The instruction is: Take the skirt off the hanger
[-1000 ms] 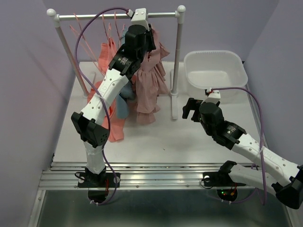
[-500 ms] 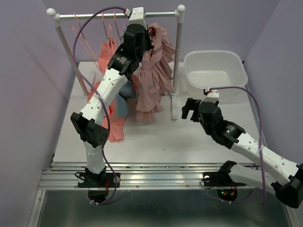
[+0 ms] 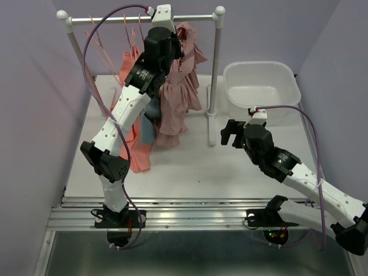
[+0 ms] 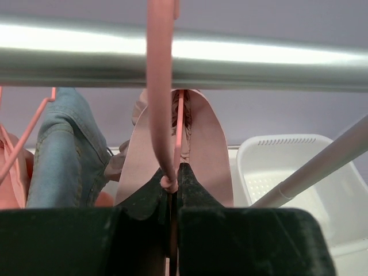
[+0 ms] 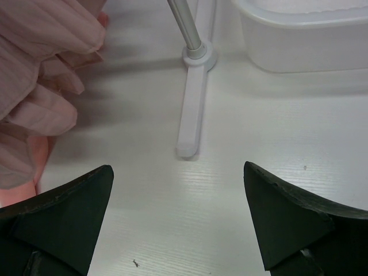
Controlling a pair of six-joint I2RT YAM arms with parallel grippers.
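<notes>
The dusty pink skirt (image 3: 175, 86) hangs from a pink hanger at the rack's metal rail (image 3: 198, 18). My left gripper (image 3: 175, 45) is raised just under the rail and shut on the hanger's neck. In the left wrist view the hanger hook (image 4: 159, 103) runs up across the rail (image 4: 259, 63), my gripper (image 4: 172, 181) pinches its base, and the skirt (image 4: 207, 155) drapes behind. My right gripper (image 3: 230, 132) is open and empty above the table, right of the skirt's hem. In its wrist view the gripper (image 5: 178, 218) faces bare table, with skirt folds (image 5: 40, 86) at the left.
A coral garment (image 3: 135, 126) and blue jeans (image 3: 150, 123) hang left of the skirt, with empty pink hangers (image 3: 106, 52) further left. The rack's right post (image 3: 215, 69) and its foot (image 3: 211, 129) stand between the skirt and a white bin (image 3: 261, 86).
My left gripper has risen toward the rail with the hanger, lifting the skirt and shifting it slightly left. The right arm has barely moved.
</notes>
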